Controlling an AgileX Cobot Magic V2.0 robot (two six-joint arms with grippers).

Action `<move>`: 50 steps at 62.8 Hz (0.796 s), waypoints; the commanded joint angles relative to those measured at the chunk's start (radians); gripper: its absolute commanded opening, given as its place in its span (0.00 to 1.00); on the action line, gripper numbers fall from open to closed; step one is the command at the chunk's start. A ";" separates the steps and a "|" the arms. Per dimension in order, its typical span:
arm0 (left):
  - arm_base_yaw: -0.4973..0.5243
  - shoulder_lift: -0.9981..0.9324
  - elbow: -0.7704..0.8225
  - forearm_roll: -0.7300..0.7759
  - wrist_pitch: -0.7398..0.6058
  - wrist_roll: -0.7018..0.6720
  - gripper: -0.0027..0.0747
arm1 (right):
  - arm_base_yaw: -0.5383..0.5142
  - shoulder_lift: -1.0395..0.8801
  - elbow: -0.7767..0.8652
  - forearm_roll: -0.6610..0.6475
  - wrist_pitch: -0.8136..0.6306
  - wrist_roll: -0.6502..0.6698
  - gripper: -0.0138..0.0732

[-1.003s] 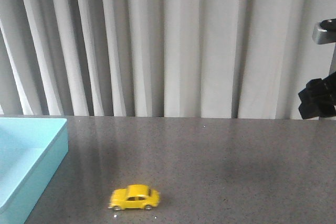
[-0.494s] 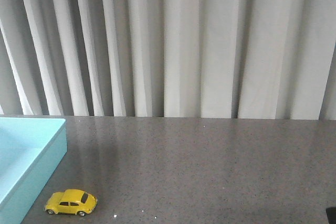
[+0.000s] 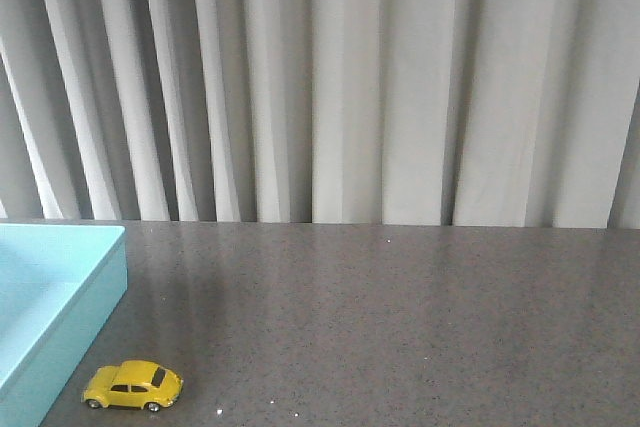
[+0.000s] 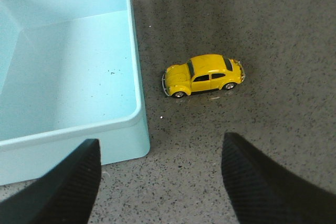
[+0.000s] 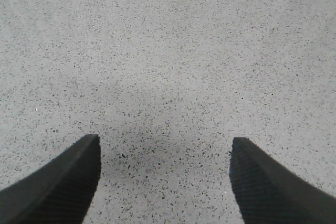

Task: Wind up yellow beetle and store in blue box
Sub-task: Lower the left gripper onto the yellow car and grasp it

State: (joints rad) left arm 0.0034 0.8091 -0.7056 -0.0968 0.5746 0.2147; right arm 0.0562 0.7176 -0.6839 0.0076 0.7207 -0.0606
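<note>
Front view, yellow beetle [image 3: 132, 386]: it stood on its four wheels on the grey speckled desk [image 3: 400, 317], near the front edge on the left side, side-on to the camera.
Front view, blue box [image 3: 60, 297]: it sat at the left edge of the desk, partly out of frame, its near corner just beside the car; a narrow strip of desk lay between the two, so they did not touch.
Front view, backdrop: a pale pleated curtain [image 3: 330, 77] hung behind the far edge of the desk.
Front view, arms: neither arm showed here.
Left wrist view, left pincer [image 4: 160, 182]: its two dark, textured fingers were spread wide, hanging above the desk with nothing between them; one fingertip [image 4: 68, 182] overlapped the box's outer wall in the picture, the other was over bare desk.
Left wrist view, yellow beetle [image 4: 205, 75]: it rested on the desk outside the box, just beside the box's corner, upright, its nose turned toward the box wall.
Left wrist view, blue box [image 4: 137, 93]: the floor inside was bare but for a few tiny dark specks; the car was not in it.
Right wrist view, right pincer [image 5: 165, 179]: its fingers were parted widely too, empty, over plain speckled desk [image 5: 168, 51] with a soft shadow beneath.
Right wrist view, task things: neither car nor box was in sight.
</note>
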 commanded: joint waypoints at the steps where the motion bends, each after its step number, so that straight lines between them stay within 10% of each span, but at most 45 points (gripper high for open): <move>1: -0.010 0.046 -0.073 -0.023 -0.047 0.115 0.66 | -0.001 -0.004 -0.025 -0.002 -0.068 -0.004 0.74; 26: -0.125 0.419 -0.422 -0.095 0.125 0.663 0.66 | -0.001 -0.004 -0.025 -0.002 -0.068 -0.004 0.74; 50: -0.136 0.859 -0.793 -0.136 0.399 0.771 0.66 | -0.001 -0.004 -0.025 -0.002 -0.068 -0.004 0.74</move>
State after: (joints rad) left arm -0.1279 1.6332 -1.4085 -0.1998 0.9432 0.9545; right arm 0.0562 0.7176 -0.6839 0.0076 0.7188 -0.0606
